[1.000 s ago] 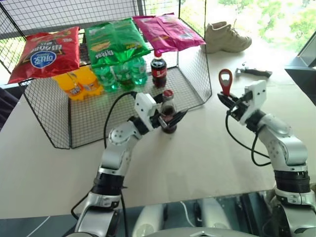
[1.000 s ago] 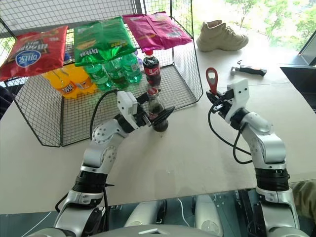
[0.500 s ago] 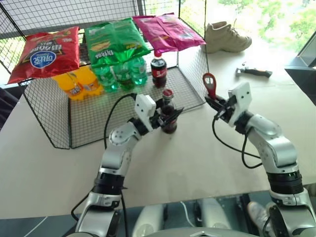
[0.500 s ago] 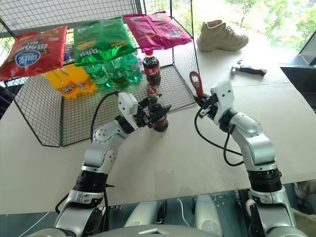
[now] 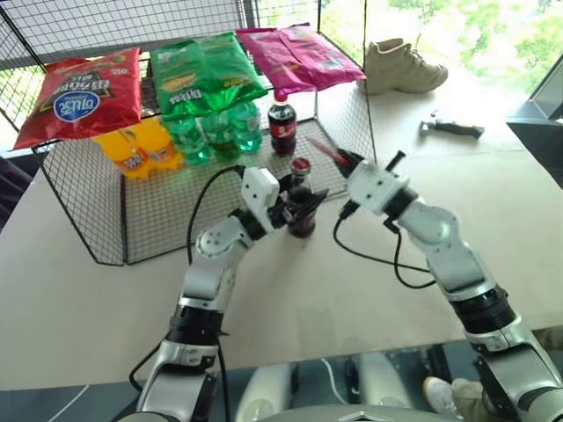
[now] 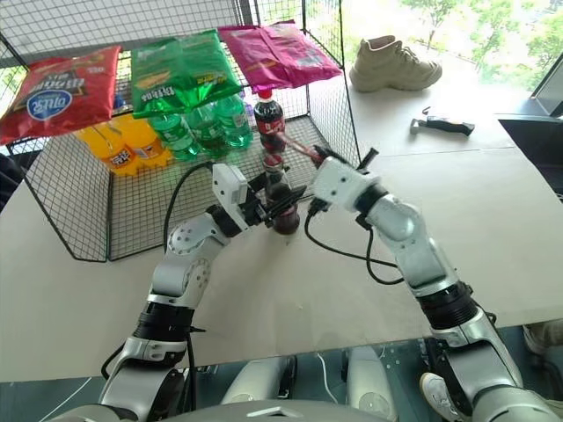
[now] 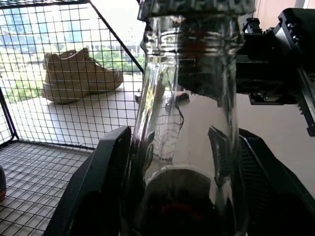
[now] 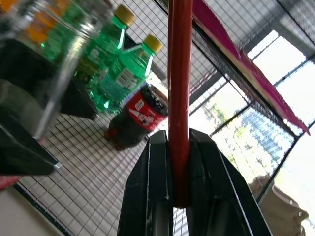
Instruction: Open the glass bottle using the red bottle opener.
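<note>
The glass bottle [image 5: 301,209] stands on the table just in front of the wire basket, dark liquid low in it and a red cap [image 5: 300,165] on top. My left gripper [image 5: 296,211] is shut on the bottle's middle, and both black fingers [image 7: 106,187] flank the glass [image 7: 189,123]. My right gripper [image 5: 345,161] is just right of the bottle's neck, shut on the red bottle opener [image 5: 323,150]. The opener slants from the fingers toward the cap, with its head close above and behind it. It appears edge-on [image 8: 179,73] between the right fingers [image 8: 156,191].
The wire basket [image 5: 352,132] behind the bottle holds a stubby cola bottle [image 5: 282,126], green bottles [image 5: 215,132] and orange bottles [image 5: 136,149]. Chip bags [image 5: 207,75] lie on top. A beige shoe [image 5: 403,66] and a dark tool [image 5: 451,128] lie on the table at the far right.
My right arm has swung left to the bottle, and the wrist has rolled the opener from upright to slanting at the cap. The left fingers have closed in on the bottle.
</note>
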You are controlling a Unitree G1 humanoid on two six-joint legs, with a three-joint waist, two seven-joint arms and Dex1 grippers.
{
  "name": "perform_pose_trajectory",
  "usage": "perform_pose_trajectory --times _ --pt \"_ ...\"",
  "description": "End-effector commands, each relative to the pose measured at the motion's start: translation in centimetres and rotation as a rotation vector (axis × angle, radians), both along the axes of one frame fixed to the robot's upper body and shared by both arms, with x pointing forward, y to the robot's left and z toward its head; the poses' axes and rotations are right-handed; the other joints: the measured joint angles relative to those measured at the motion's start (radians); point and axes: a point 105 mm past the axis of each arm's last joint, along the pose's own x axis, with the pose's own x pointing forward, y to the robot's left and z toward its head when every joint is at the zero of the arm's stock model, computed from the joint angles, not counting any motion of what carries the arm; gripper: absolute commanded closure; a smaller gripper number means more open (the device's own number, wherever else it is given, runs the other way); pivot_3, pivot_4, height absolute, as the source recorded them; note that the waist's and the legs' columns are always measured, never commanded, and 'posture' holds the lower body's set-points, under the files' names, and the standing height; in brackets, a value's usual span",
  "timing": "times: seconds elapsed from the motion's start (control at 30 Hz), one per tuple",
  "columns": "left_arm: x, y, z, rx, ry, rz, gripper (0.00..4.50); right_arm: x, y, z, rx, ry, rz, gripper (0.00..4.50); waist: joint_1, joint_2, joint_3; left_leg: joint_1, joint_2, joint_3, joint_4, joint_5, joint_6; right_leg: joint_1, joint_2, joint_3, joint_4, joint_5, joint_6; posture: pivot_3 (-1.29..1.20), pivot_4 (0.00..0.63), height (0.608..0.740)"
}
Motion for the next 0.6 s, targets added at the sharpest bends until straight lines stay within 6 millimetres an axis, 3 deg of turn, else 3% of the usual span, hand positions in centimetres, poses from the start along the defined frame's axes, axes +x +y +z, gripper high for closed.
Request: perform_pose_trajectory --times 0.03,0.27,0.33,0.6 --pt "-0.2 -0.5 1.1 -0.010 -0.049 -0.021 2.18 -0.7 1.3 -0.1 -0.049 -0.111 0.045 4.50 0.001 0.000 0.000 0.000 0.000 0.000 0.000 0.000 0.000 0.000 0.000 0.000 0.000 0.000 0.000 0.00 0.150 0.740" --pt "-0.2 -0.6 1.0 -0.009 -0.046 -0.028 2.18 -0.9 2.6 -0.4 -0.087 -0.230 0.084 4.50 0.000 0.000 0.000 0.003 0.000 0.000 0.001 0.000 0.000 0.003 0.000 0.000 0.000 0.000 0.000 0.00 0.150 0.740" --pt "-0.1 -0.6 1.1 -0.009 -0.046 -0.028 2.18 -0.9 2.8 -1.3 -0.113 -0.230 0.099 4.50 0.001 0.000 0.000 0.003 0.000 -0.001 0.001 0.000 0.000 0.003 0.000 0.000 0.001 0.000 0.000 0.00 0.150 0.740" --pt "-0.1 -0.7 1.1 -0.005 -0.048 -0.034 2.18 0.2 1.6 -4.1 -0.165 -0.181 0.071 4.50 -0.001 0.000 -0.001 0.006 0.000 -0.001 0.000 0.000 0.000 0.007 0.000 0.000 0.001 0.000 0.000 0.00 0.150 0.740"
